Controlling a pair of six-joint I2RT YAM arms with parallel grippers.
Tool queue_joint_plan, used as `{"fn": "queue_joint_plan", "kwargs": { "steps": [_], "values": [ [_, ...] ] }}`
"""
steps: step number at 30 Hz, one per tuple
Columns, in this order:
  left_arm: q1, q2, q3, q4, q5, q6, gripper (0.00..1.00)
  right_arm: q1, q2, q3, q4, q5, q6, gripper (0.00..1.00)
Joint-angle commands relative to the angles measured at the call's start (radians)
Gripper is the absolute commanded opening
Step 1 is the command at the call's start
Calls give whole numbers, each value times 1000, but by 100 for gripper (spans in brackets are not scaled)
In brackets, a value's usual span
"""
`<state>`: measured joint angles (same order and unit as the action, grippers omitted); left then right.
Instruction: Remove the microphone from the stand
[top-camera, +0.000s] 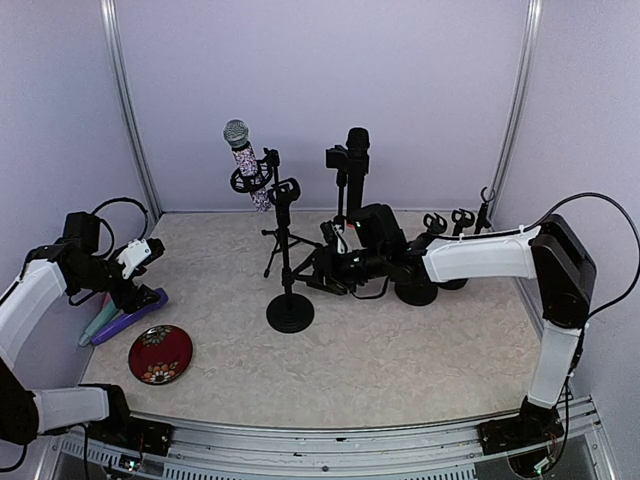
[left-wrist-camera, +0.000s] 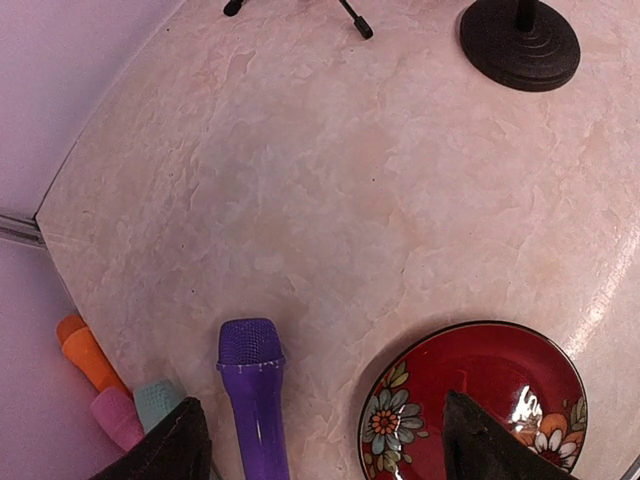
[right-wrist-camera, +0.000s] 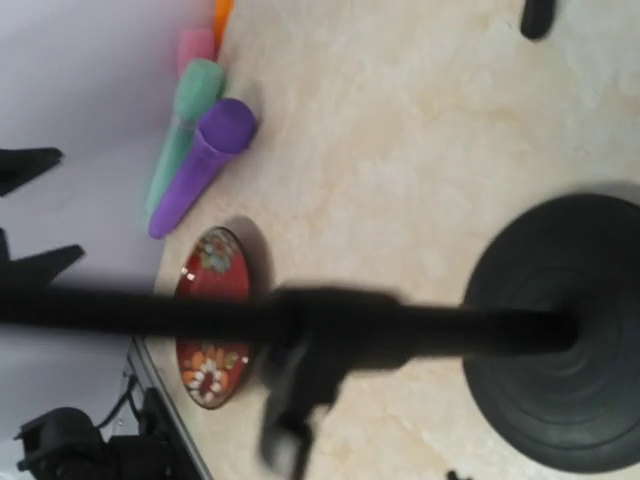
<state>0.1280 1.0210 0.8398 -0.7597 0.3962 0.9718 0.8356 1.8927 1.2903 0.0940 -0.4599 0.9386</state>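
A glitter-patterned microphone (top-camera: 246, 160) with a silver head sits tilted in the clip of a tripod stand (top-camera: 276, 240). A black microphone (top-camera: 357, 150) stands on another stand to the right of it. My right gripper (top-camera: 313, 270) is low beside the pole of a round-based stand (top-camera: 290, 312) whose top clip (top-camera: 285, 190) is empty. In the right wrist view that pole (right-wrist-camera: 420, 325) crosses close and blurred, and my fingers do not show clearly. My left gripper (top-camera: 138, 292) hangs open over a purple microphone (left-wrist-camera: 255, 400) lying on the table, with nothing between its fingers (left-wrist-camera: 180, 445).
A red flowered plate (top-camera: 160, 353) lies near the front left. Teal (left-wrist-camera: 158, 402), pink (left-wrist-camera: 115, 415) and orange (left-wrist-camera: 85, 352) microphones lie beside the purple one. Several empty stands (top-camera: 445, 225) cluster at the back right. Walls enclose the table on three sides.
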Motion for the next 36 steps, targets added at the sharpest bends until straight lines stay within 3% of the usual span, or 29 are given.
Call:
{"fn": "queue_joint_plan", "kwargs": {
  "steps": [1, 7, 16, 28, 36],
  "values": [
    [-5, -13, 5, 3, 25, -10, 77, 14, -54, -10, 42, 35, 2, 53],
    [-7, -13, -2, 6, 25, -12, 77, 58, -51, -23, 99, 66, 35, 52],
    [-7, -21, -5, 8, 25, -12, 77, 87, 3, 36, 6, 150, -19, 45],
    [-6, -26, -7, 3, 18, -4, 77, 144, 35, 67, -38, 339, -50, 29],
    [-6, -27, -15, 7, 15, -12, 77, 161, 14, 35, 9, 423, -67, 10]
  ]
}}
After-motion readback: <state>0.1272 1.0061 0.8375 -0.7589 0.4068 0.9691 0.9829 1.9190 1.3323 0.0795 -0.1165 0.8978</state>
